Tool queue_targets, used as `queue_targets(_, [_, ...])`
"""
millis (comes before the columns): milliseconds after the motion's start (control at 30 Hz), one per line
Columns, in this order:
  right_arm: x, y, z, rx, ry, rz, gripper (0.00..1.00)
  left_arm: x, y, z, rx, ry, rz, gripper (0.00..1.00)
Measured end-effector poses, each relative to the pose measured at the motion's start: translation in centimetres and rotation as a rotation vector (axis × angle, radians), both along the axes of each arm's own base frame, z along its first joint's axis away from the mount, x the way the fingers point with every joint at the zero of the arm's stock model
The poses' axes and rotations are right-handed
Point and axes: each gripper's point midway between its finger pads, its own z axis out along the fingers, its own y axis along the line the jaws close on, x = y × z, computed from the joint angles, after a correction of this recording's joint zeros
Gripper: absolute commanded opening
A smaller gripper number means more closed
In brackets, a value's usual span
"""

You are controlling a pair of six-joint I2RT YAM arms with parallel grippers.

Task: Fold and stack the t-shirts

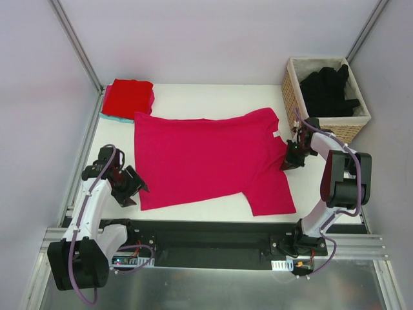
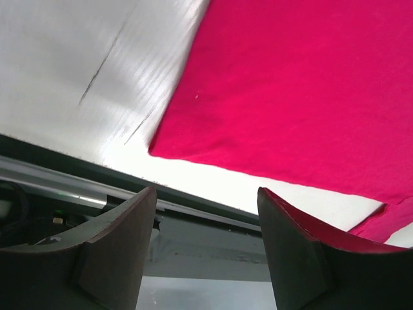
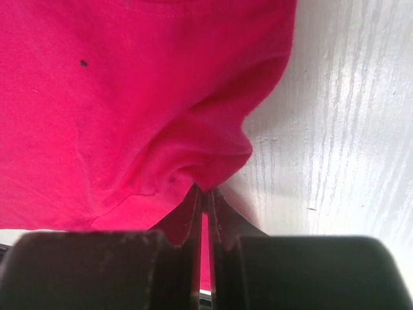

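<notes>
Right gripper [image 3: 205,192] pinches magenta t-shirt [image 1: 206,155]; basket [image 1: 292,97] holds black t-shirts [image 1: 329,90].

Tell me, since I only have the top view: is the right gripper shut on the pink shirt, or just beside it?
Observer: Shut on it. The right wrist view shows the right gripper pinching a fold of the magenta-pink t-shirt.
Operator: And the left one?
Observer: The left gripper is open and holds nothing. The shirt's corner lies on the table ahead of it, apart from it.
Operator: Any marks on the cloth?
Observer: One small dark speck, above the pinched fold.
</notes>
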Motion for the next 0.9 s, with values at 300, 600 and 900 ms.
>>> queue_targets(300, [-0.1,-0.1,0.5,-0.004,0.008,0.021,0.04,-2.8,0.2,-1.7,0.013,0.133,0.101,0.53])
queue_targets(600, [-0.2,-0.1,1.0,-0.005,-0.003,0.021,0.04,-4.4,0.9,-3.8,0.055,0.304,0.177,0.56])
queue_targets(900, [-0.2,-0.1,1.8,-0.006,-0.016,0.025,0.03,-4.0,0.7,-5.3,0.058,0.299,0.206,0.61])
